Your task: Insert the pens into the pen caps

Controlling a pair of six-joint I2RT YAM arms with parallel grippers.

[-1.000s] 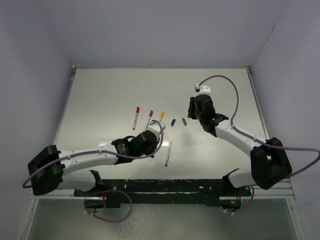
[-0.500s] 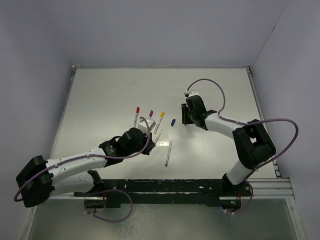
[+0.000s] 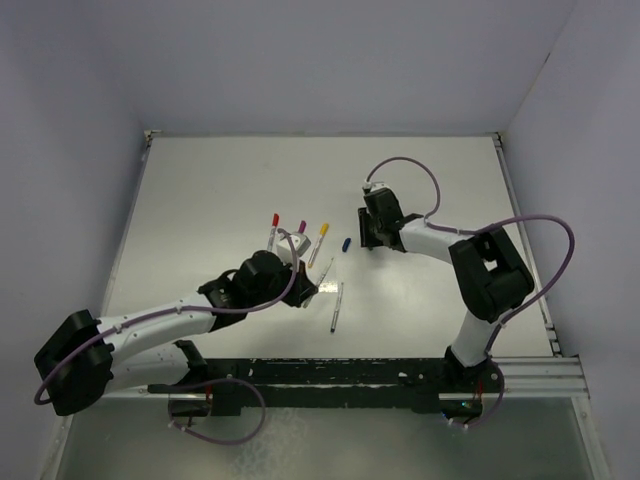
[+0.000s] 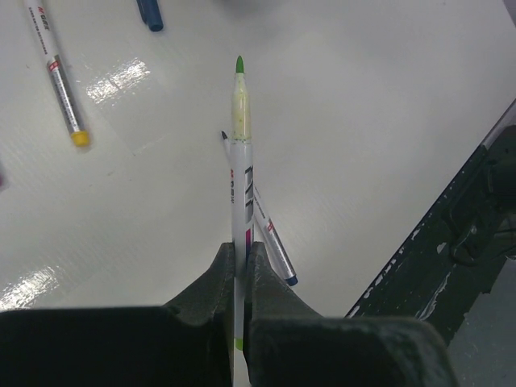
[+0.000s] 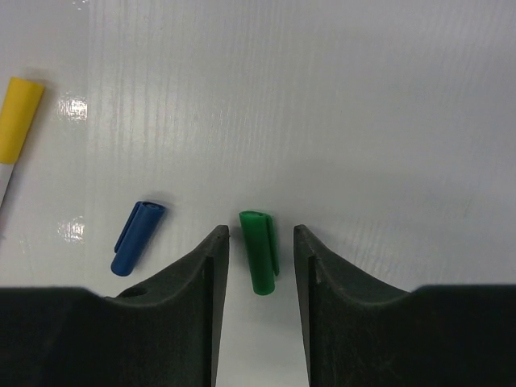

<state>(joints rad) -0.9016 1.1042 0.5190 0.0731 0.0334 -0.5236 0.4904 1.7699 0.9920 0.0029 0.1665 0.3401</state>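
Observation:
My left gripper is shut on a whitish pen with a green tip, which points forward above the table. Under it lies a second uncapped pen with blue ends, also seen in the top view. The right gripper stands open low over the table. A green pen cap lies between its fingers with a gap on each side. A blue pen cap lies just to their left. From above, the right gripper hides the green cap, and the blue cap shows beside it.
Three capped pens lie side by side beyond the left gripper: red, purple and yellow. The yellow one also shows in the left wrist view. A black rail runs along the table's near edge.
The right gripper has swung left and come down around the green cap, which showed uncovered before. The left arm has shifted a little with the green-tipped pen still in its grip.

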